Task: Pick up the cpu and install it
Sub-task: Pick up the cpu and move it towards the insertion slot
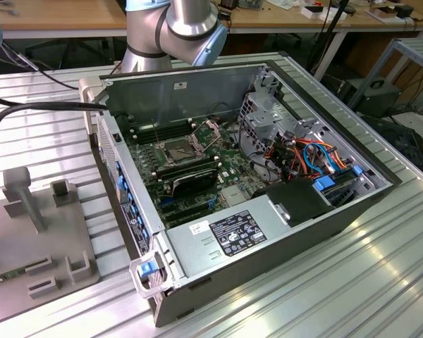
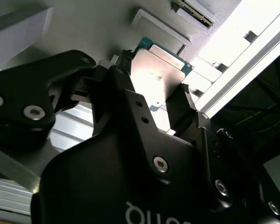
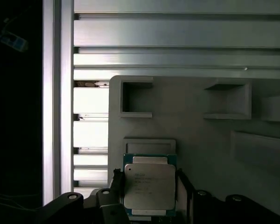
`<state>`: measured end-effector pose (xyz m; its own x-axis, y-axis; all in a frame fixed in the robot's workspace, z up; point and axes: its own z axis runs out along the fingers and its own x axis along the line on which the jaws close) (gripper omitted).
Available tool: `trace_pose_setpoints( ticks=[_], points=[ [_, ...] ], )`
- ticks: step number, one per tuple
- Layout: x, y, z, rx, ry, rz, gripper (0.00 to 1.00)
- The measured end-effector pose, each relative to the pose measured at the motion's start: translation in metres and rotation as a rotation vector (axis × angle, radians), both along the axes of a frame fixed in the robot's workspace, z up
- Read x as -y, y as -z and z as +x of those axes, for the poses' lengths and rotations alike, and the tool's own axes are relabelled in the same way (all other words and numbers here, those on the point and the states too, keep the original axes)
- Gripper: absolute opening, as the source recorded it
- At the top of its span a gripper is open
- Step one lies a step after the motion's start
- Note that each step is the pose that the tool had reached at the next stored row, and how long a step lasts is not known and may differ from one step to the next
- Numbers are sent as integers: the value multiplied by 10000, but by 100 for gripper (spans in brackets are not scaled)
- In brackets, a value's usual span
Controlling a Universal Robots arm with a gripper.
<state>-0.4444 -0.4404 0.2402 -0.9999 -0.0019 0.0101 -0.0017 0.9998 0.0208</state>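
The black two-finger gripper [image 3: 149, 184] of a Universal Robots arm is clamped on a flat, silver-lidded cpu [image 3: 149, 189] with a green rim, its fingers [image 3: 115, 184] pressed against the chip's two longer edges. In both wrist views the cpu [image 2: 158, 70] lies level with its metal lid facing the cameras. Its slightly longer axis runs along the channel between the fingers [image 2: 125, 63], pointing away from the gripper [image 2: 155, 74] body. Just beyond the chip is a pale grey moulded fixture tray [image 3: 200, 140] with a shallow square frame and open rectangular pockets. It rests on a ribbed aluminium table [image 3: 177, 32]; whether the chip is clear of the tray cannot be told. In the exterior view, the same grey tray [image 1: 56, 225], studded with posts and brackets, sits at the exterior view's left on the slatted table [image 1: 338, 282]. Beside it is an open dark metal desktop computer case [image 1: 183, 91]. Inside, a silver power supply box [image 1: 225, 236] lies nearest, then a green motherboard [image 1: 225, 158] with a black square socket [image 1: 180, 149]. Orange and blue cables [image 1: 317, 151] are bundled toward the exterior view's right. The arm's grey-and-blue joint [image 1: 176, 28] rises behind the case, in front of wooden workbenches [image 1: 56, 14].
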Motion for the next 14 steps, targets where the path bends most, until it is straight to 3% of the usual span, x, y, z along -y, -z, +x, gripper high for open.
trace_pose_setpoints(
  ticks=[10, 14],
  points=[
    [0, -175, 0, 0, 0, 0, 55],
    [0, -208, 0, 1, 0, 0, 55]
  ],
)
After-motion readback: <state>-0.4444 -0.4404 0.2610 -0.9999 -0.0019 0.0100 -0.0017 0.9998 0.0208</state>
